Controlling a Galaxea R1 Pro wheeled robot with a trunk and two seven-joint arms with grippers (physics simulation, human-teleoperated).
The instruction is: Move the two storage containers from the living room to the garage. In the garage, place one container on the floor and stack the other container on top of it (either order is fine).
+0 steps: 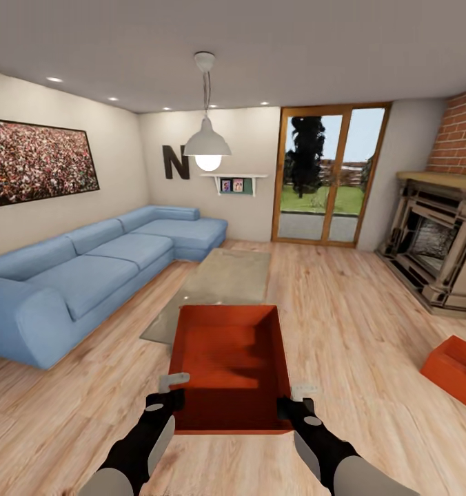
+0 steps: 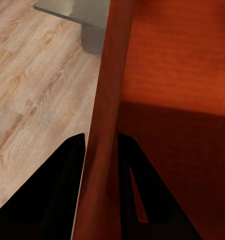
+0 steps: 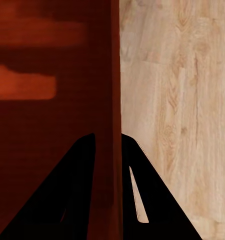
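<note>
I hold one orange-red storage container [image 1: 229, 365] in front of me above the light wood floor of the living room. My left gripper [image 1: 169, 398] is shut on its left wall near the front corner; the left wrist view has that wall [image 2: 103, 125] clamped between the black fingers [image 2: 52, 195]. My right gripper [image 1: 295, 406] is shut on the right wall, and in the right wrist view the wall [image 3: 108, 100] runs between its fingers [image 3: 152, 200]. A second orange-red container [image 1: 459, 372] sits on the floor at the right edge.
A blue corner sofa [image 1: 88, 272] lines the left wall. A low glass table [image 1: 219, 286] stands ahead, partly behind the held container. An ornate fireplace [image 1: 436, 244] under red brick is at the right. Glass patio doors [image 1: 329, 176] close the far wall.
</note>
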